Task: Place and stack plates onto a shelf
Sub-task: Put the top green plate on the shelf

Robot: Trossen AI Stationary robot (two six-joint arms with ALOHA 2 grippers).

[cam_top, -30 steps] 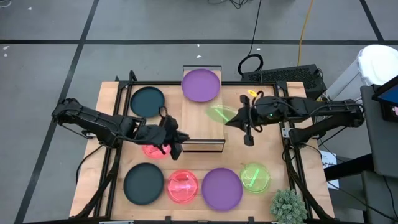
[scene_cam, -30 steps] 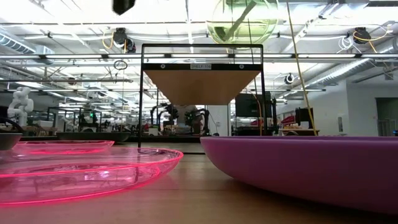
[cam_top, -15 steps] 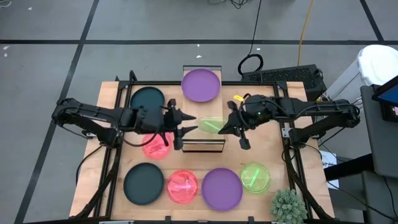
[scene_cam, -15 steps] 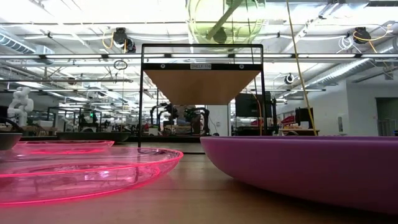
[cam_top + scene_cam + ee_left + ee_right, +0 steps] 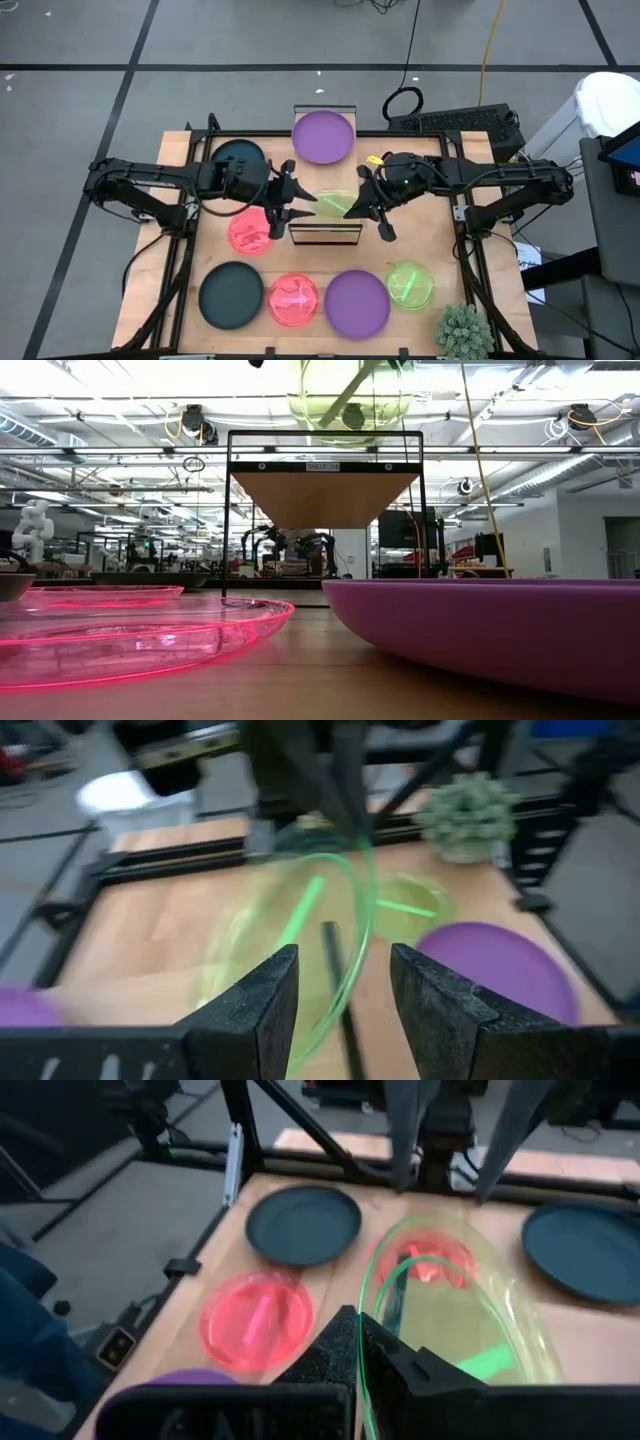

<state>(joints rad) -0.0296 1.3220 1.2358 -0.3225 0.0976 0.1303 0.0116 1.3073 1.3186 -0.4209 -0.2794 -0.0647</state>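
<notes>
Hanging tilted over the shelf [image 5: 325, 205], a green plate [image 5: 338, 203] is pinched at its rim by the right gripper [image 5: 358, 205], whose fingers are clamped together on it. On the far end of the shelf's wood top, beyond both grippers, lies a purple plate [image 5: 323, 136]. The left gripper [image 5: 298, 203] faces the held plate from the other side, its fingers [image 5: 247, 1010] apart with the plate's edge just ahead of them; whether they touch it cannot be told. Both arms reach in level from opposite sides and meet above the shelf. Under the left gripper a pink plate [image 5: 250, 230] lies on the table [image 5: 420, 245], and a dark plate [image 5: 236, 162] sits behind that arm. Nearer the front edge lie a dark plate [image 5: 230, 294], pink plate [image 5: 294, 300], purple plate [image 5: 357, 303] and green plate [image 5: 410, 284].
</notes>
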